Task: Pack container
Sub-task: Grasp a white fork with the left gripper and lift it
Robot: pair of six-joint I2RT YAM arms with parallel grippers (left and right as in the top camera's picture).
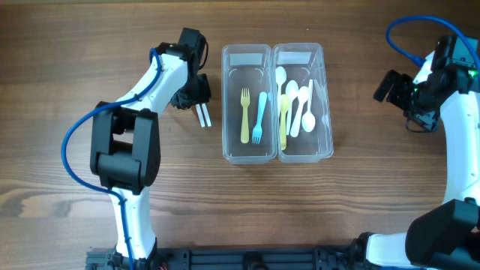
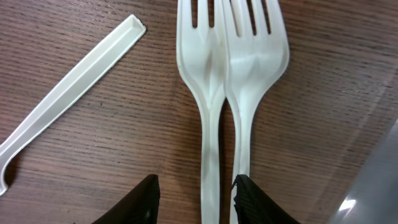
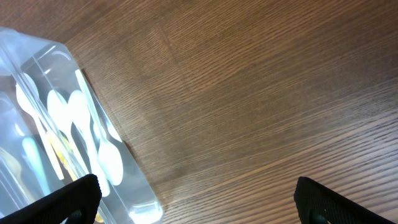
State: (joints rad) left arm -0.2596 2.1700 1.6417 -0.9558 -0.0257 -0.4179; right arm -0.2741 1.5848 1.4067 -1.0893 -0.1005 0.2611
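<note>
Two white plastic forks lie side by side on the wood table, the left fork (image 2: 202, 68) and the right fork (image 2: 255, 62); their handles show in the overhead view (image 1: 203, 115). My left gripper (image 2: 196, 182) is open and low over them, its fingers astride the left fork's handle, the right finger on the right fork's handle. In the overhead view it (image 1: 196, 96) sits just left of the two clear containers (image 1: 225, 105). My right gripper (image 3: 199, 193) is open and empty above bare table, to the right of the containers (image 1: 391, 86).
The left container holds a yellow fork (image 1: 244, 116) and a blue fork (image 1: 260, 118). The right container (image 3: 134, 180) holds white spoons (image 3: 109, 158) and a yellow utensil. A white utensil handle (image 2: 68, 93) lies on the table left of the forks.
</note>
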